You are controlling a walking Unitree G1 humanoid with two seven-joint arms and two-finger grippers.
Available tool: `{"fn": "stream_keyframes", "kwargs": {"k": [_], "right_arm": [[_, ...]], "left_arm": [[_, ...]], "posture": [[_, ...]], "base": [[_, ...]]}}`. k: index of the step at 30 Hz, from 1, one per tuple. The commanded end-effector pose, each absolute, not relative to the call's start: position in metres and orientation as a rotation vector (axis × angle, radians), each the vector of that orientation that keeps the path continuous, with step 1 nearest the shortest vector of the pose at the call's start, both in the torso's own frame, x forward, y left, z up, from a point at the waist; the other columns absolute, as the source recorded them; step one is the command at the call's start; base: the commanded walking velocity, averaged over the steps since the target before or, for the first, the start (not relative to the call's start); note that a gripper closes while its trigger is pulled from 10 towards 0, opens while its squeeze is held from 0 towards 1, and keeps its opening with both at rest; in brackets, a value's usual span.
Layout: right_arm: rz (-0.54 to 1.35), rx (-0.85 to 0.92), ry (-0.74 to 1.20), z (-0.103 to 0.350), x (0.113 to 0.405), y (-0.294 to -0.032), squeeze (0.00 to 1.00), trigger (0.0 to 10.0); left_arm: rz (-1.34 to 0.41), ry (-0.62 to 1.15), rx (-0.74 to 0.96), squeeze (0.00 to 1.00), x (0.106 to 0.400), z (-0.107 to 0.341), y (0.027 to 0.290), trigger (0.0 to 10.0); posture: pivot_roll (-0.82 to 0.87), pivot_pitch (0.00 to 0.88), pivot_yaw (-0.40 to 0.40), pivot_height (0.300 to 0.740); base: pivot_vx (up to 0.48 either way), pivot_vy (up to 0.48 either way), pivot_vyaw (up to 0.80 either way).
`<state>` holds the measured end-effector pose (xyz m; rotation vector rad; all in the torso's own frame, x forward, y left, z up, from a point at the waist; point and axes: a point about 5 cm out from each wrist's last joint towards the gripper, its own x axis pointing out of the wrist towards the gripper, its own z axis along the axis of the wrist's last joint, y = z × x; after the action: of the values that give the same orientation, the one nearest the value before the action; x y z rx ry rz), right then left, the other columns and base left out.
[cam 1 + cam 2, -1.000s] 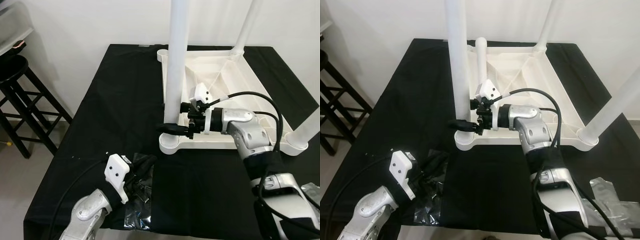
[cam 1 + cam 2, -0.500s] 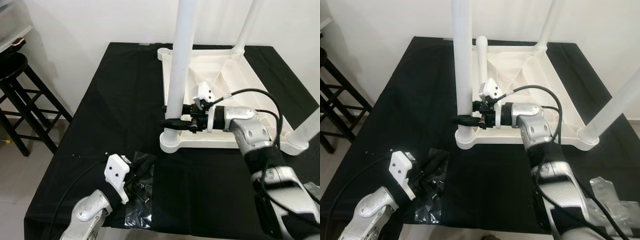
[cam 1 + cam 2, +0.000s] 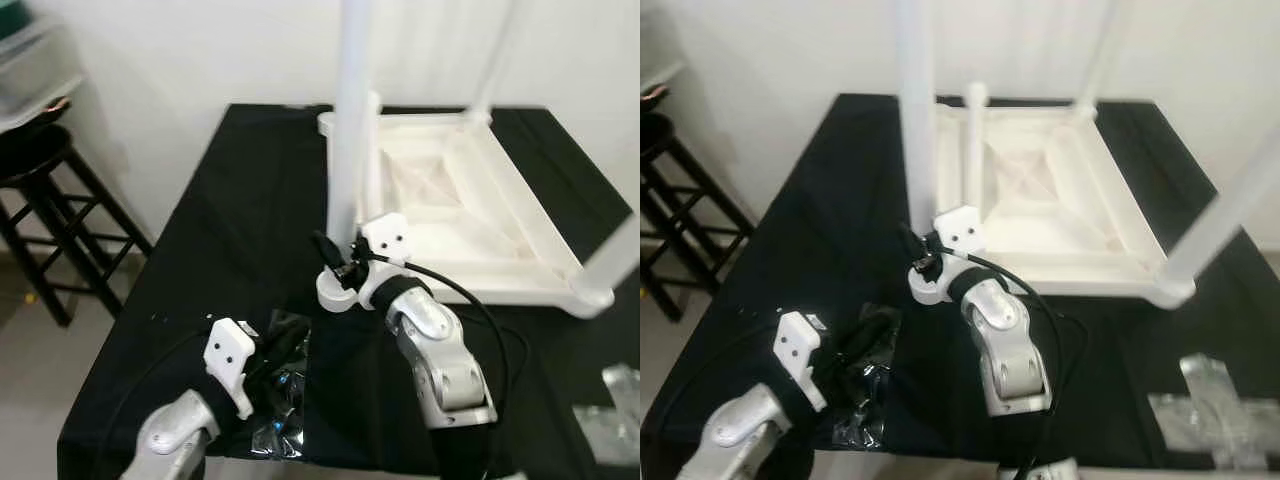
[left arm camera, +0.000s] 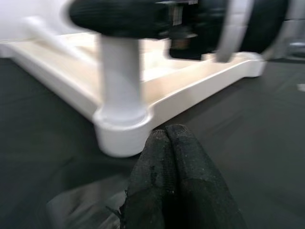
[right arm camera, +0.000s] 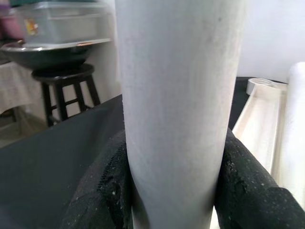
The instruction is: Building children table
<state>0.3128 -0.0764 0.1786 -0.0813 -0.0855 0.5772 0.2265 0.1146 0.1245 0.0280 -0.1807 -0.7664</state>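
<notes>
Nearest to us, our left gripper (image 4: pixel 167 143) has its two black fingers pressed together with nothing between them, and it rests over a crinkled clear plastic bag (image 3: pixel 280 395) lying at the near edge of the black cloth-covered table (image 3: pixel 230 230). From its wrist view, the fingertips point toward the round socket corner of the white plastic upside-down children's table top (image 3: pixel 470 215).

Just beyond, our right gripper (image 5: pixel 174 186) is clamped on the white cylindrical table leg (image 3: pixel 350 130), one black finger on each side of the tube, low down near where the leg meets the corner socket. That leg stands upright in the near left corner of the overturned top. Our silver right arm (image 3: pixel 435 350) bends up from below toward it, trailing a black cable.

Farther back, other white legs rise from two of the remaining corners of the top, blurred. Off to the left, beside the table, stands a black wooden stool (image 3: pixel 45 200) against the white wall.
</notes>
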Motion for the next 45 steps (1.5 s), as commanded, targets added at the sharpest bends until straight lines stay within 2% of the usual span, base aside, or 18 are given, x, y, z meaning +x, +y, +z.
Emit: {"fn": "stream_keyframes", "kwargs": {"k": [1,2,3,8,13,17,21,23,28,29,30,32,33,39,45], "right_arm": [[0.579,-0.047,0.097,0.143,0.313,-0.079,0.0,10.0],[0.571,-0.022,0.104,0.143,0.312,-0.078,0.45,10.0],[0.593,0.015,0.096,0.146,0.309,-0.075,1.0,10.0],[0.631,0.071,0.064,0.158,0.3,-0.069,1.0,10.0],[0.639,0.089,0.017,0.166,0.297,-0.077,1.0,10.0],[0.581,0.074,0.023,0.155,0.29,-0.097,1.0,10.0],[0.556,0.06,0.041,0.149,0.281,-0.104,1.0,10.0],[0.568,0.071,0.043,0.152,0.276,-0.108,1.0,10.0],[0.569,0.072,0.044,0.152,0.275,-0.109,1.0,10.0],[0.566,0.073,0.047,0.151,0.274,-0.112,0.4,10.0],[0.569,0.061,0.044,0.151,0.271,-0.115,0.0,10.0],[0.574,0.053,0.039,0.15,0.267,-0.117,0.0,10.0],[0.57,0.045,0.031,0.15,0.264,-0.119,0.0,10.0],[0.538,-0.014,0.005,0.148,0.252,-0.127,0.0,10.0],[0.534,-0.019,0.007,0.148,0.246,-0.13,0.0,10.0]], "left_arm": [[-0.759,-0.155,0.028,0.0,0.226,0.12,0.117,10.0],[-0.748,-0.157,0.031,0.0,0.227,0.12,0.117,10.0],[-0.74,-0.158,0.033,0.0,0.227,0.12,0.118,10.0],[-0.737,-0.151,0.036,0.0,0.228,0.119,0.118,10.0],[-0.73,-0.12,0.022,0.0,0.23,0.119,0.12,10.0],[-0.587,-0.105,-0.141,0.0,0.241,0.129,0.129,10.0],[-0.48,-0.09,-0.24,0.0,0.248,0.133,0.137,10.0],[-0.354,-0.09,-0.341,0.0,0.257,0.139,0.147,10.0],[-0.317,-0.096,-0.366,0.0,0.259,0.142,0.151,10.0],[-0.299,-0.104,-0.405,0.0,0.26,0.144,0.152,10.0],[-0.243,-0.094,-0.358,0.0,0.262,0.143,0.156,10.0],[-0.206,-0.131,-0.328,0.0,0.263,0.144,0.159,10.0],[-0.217,-0.077,-0.335,0.0,0.262,0.138,0.157,10.0],[-0.279,-0.029,-0.272,0.0,0.253,0.13,0.146,10.0],[-0.343,-0.034,-0.121,0.0,0.248,0.128,0.141,10.0]], "posture": [[0.04,0.134,0.0,0.74],[0.04,0.134,0.0,0.74],[0.04,0.134,0.0,0.74],[0.03,0.122,0.006,0.74],[0.02,0.116,0.013,0.74],[0.01,0.11,0.01,0.74],[0.01,0.11,0.01,0.74],[-0.01,0.097,0.014,0.74],[-0.01,0.097,0.014,0.74],[0.0,0.096,0.014,0.74],[0.0,0.095,0.015,0.74],[0.0,0.096,0.016,0.74],[0.0,0.097,0.017,0.74],[0.0,0.101,0.023,0.74],[0.0,0.106,0.02,0.74]], "base": [[0.0,0.0,0.0],[0.0,0.0,0.0],[0.0,0.0,0.0],[0.0,0.0,0.0],[0.0,0.0,0.0],[0.0,0.0,0.0],[0.0,0.0,0.0],[0.0,0.0,0.0],[0.0,0.0,0.0],[0.0,0.0,0.0],[0.0,0.0,0.0],[0.0,0.0,0.0],[0.0,0.0,0.0],[0.0,0.0,0.0],[0.0,0.0,0.0]]}}
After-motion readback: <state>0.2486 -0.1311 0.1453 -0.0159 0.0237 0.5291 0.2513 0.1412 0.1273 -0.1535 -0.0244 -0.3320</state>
